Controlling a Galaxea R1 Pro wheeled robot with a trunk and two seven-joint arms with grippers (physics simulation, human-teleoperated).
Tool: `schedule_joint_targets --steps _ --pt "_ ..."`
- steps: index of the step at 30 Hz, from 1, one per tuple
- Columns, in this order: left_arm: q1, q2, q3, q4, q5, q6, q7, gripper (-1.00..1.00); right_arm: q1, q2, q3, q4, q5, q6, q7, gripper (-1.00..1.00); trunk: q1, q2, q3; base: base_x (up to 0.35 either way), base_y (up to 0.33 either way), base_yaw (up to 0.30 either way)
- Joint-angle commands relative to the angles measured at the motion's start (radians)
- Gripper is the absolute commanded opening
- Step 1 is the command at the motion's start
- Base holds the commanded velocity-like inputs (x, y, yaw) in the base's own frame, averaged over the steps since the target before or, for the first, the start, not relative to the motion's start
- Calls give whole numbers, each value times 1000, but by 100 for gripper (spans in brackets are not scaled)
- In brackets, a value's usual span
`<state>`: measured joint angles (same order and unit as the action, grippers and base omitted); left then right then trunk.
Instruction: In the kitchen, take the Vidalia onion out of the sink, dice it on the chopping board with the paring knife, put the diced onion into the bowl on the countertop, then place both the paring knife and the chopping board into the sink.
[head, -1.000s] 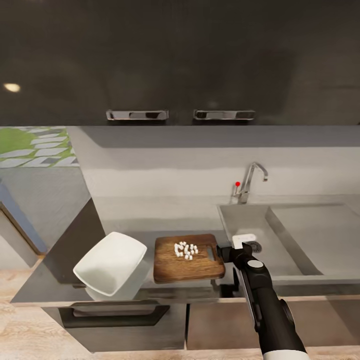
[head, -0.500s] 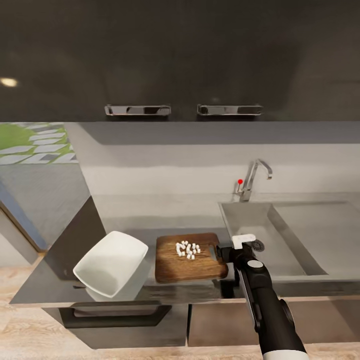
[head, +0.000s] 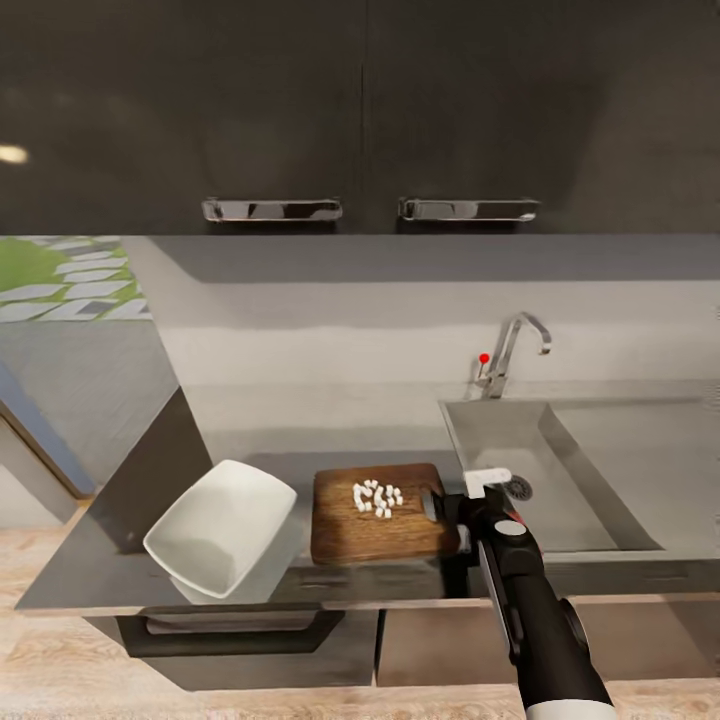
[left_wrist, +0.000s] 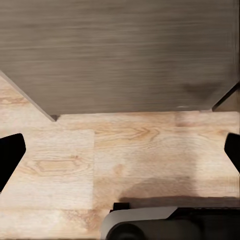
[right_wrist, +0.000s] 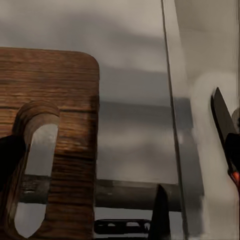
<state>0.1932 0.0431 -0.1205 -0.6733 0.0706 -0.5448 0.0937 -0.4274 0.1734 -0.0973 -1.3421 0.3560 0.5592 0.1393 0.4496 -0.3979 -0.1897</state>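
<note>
A: Where does the chopping board (head: 382, 512) lie?

B: On the countertop (head: 250, 440), near its front edge, the slot end just beside the sink (head: 510, 455). Diced onion (head: 377, 497) is on it, and the bowl (head: 220, 527) is on its other side. Behind the board the counter is free.

A: The right gripper (head: 447, 508)?

B: At the board's slot end. One finger is near the slot, but I cannot tell if it grips. The left fingers (left_wrist: 10, 156) stand wide apart over wood floor (left_wrist: 135, 150), holding nothing.

A: Any change?

B: The view shifted; the things stayed.
</note>
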Motion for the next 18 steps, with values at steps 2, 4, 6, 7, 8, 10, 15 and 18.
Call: schedule_joint_targets --steps 2,4,6,7,8,10,15,18 --pt "0 1 -8 -2 7 -2 9 100 -1 1 -2 -1 11 4 9 100 0 -2 -5 -46 -78 0" --pt "0 1 -8 -2 8 -1 9 100 -1 1 -2 -1 11 4 9 100 0 -2 -8 -15 -26 0" --pt "0 1 -8 -2 8 -1 9 100 -1 1 -2 -1 11 4 9 100 0 -2 -11 -4 -7 0" --pt "0 1 -8 -2 8 -1 10 100 -1 1 -2 -1 11 4 9 100 0 -2 -13 -2 -3 0" --pt "0 1 -8 -2 8 -1 10 100 -1 1 -2 -1 11 4 9 100 0 -2 -14 -1 -2 0" --pt "0 1 -8 -2 8 -1 9 100 -1 1 -2 -1 11 4 9 100 0 -2 -18 0 0 0" --pt "0 1 -8 -2 8 -1 9 100 -1 1 -2 -1 11 4 9 100 0 -2 -25 0 14 0" --pt "0 1 -8 -2 8 -1 9 100 -1 1 -2 -1 11 4 9 100 0 -2 -30 0 2 0"
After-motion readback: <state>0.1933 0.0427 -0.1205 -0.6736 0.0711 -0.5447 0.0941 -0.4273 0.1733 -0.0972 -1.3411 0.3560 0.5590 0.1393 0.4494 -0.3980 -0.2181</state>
